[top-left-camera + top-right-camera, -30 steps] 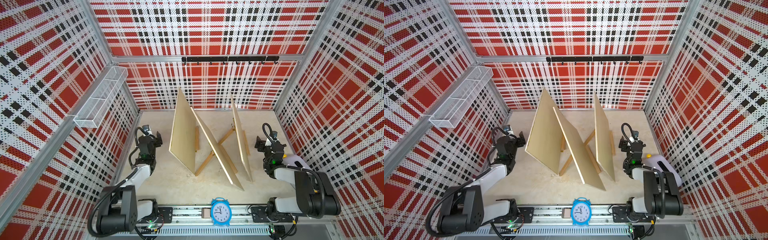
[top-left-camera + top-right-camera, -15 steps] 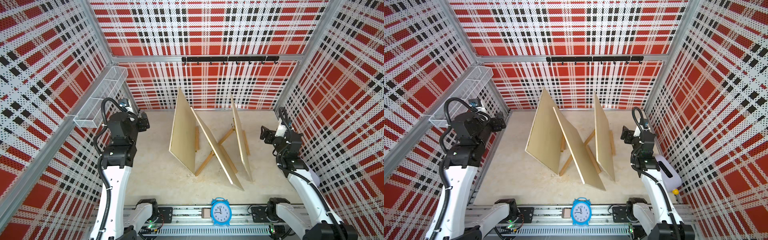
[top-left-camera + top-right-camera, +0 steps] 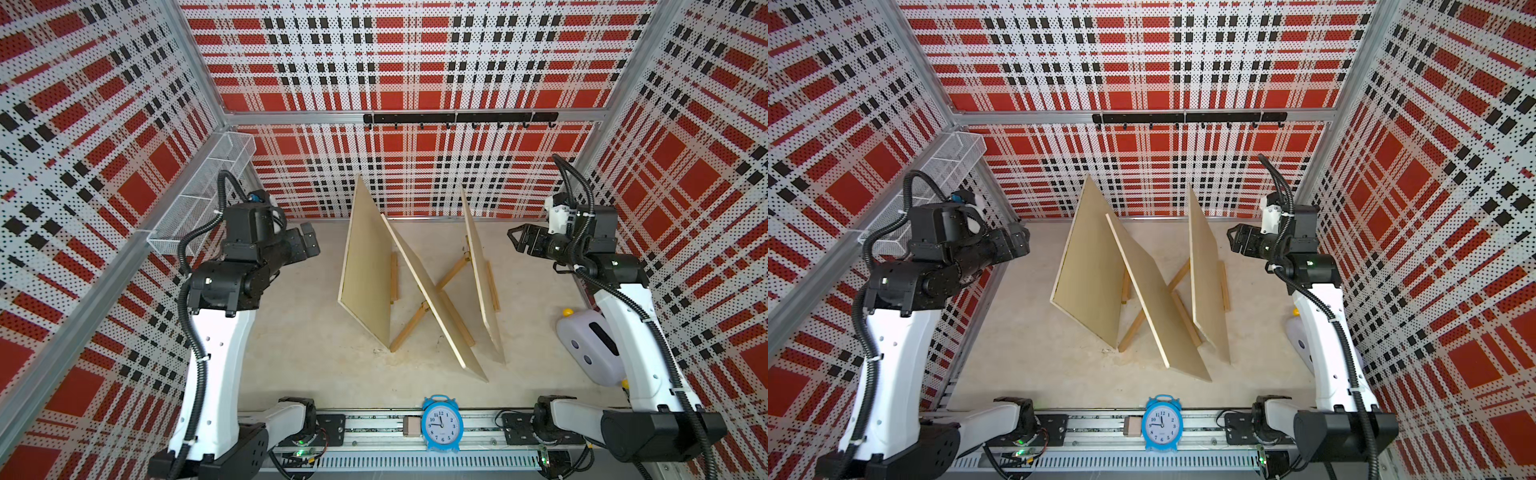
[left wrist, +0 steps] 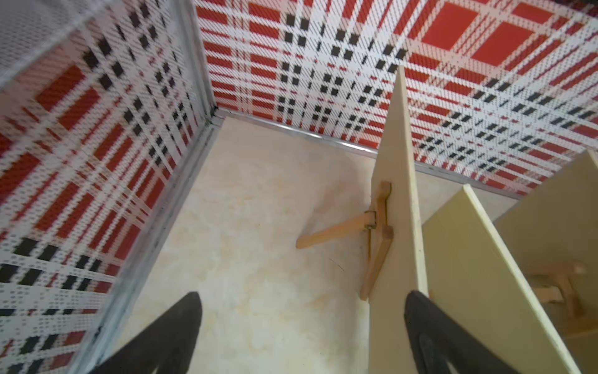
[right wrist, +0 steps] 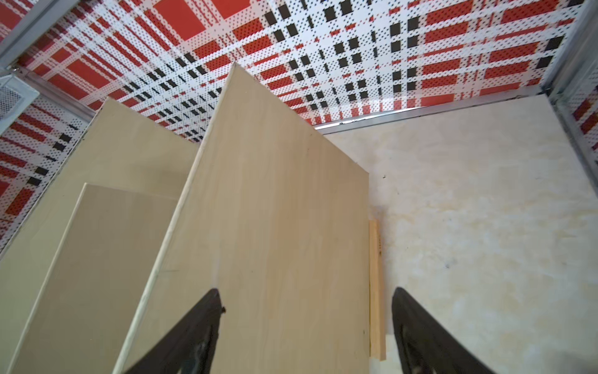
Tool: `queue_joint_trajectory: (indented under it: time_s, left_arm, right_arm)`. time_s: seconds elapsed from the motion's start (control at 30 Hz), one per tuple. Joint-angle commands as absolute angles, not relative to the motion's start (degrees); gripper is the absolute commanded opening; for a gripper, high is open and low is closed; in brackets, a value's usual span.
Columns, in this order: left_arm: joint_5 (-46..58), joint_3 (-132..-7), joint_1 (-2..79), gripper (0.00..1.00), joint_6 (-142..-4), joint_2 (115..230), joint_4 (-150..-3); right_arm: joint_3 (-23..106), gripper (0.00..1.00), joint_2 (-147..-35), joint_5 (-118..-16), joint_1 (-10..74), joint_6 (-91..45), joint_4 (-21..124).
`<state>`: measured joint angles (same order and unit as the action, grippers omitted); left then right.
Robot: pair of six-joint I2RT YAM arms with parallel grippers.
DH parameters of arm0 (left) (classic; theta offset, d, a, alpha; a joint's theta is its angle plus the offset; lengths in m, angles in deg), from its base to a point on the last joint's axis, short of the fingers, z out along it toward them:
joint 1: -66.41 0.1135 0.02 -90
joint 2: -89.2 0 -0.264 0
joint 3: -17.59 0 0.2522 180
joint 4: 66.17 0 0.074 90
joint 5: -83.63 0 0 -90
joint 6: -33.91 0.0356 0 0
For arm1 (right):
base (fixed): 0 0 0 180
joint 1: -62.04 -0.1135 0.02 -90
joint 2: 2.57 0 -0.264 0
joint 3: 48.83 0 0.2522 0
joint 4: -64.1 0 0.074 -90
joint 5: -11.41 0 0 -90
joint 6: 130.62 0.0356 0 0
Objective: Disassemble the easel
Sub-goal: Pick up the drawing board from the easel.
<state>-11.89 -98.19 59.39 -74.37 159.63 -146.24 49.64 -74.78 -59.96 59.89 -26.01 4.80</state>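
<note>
Left gripper (image 3: 311, 241) spread wide, nothing between the fingers (image 4: 174, 327); turned toward the left board (image 3: 365, 274), near it but clear of it. Right gripper (image 3: 514, 242) likewise parted and empty, facing the right board (image 3: 478, 270) from the opposite side, also without contact.

Out from there, the easel (image 3: 1154, 299) in the middle of the table (image 3: 299, 340): three boards on edge, each tilted, the middle board (image 3: 449, 332) leaning low between the other two. Wooden legs (image 3: 409, 328) behind and beneath, crossing on the table. From the left wrist, a hinge (image 4: 371, 220) joining a prop to the frame behind one board; hard to say which.

Progress, as a judgement: none to show. No board lifted off, no leg folded or laid flat, nothing set aside. Every step left.

Pose: both arms raised high from the front rail, long links near upright, elbows bent, wrists turned in toward the centre. Left arm close beside the wire basket (image 3: 199, 199); right arm above a white plastic thing (image 3: 590, 345). Blue clock (image 3: 441, 424) at the front, apart from everything.
</note>
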Motion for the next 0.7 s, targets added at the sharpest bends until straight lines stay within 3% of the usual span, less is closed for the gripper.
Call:
queue_joint_trajectory:
  time_s: [0.0,0.2,0.5,0.67]
  left_arm:
    - [-9.6,-102.5,56.6,0.98,-78.2,163.1,-152.2]
    - [-11.5,-110.4,50.8,0.9,-79.2,169.8,-154.4]
    - [-10.5,-121.9,47.4,0.86,-79.2,181.9,-161.6]
    - [-13.0,-128.9,45.7,0.75,-78.3,189.3,-166.1]
  right_arm:
    - [52.9,0.82,-76.2,-58.7,57.8,-26.5,-2.7]
    - [52.8,0.8,-76.2,-57.3,57.1,-25.7,-2.6]
    - [52.8,0.8,-76.6,-56.4,56.1,-24.8,-0.8]
    - [53.5,0.8,-77.5,-55.6,55.2,-24.4,0.2]
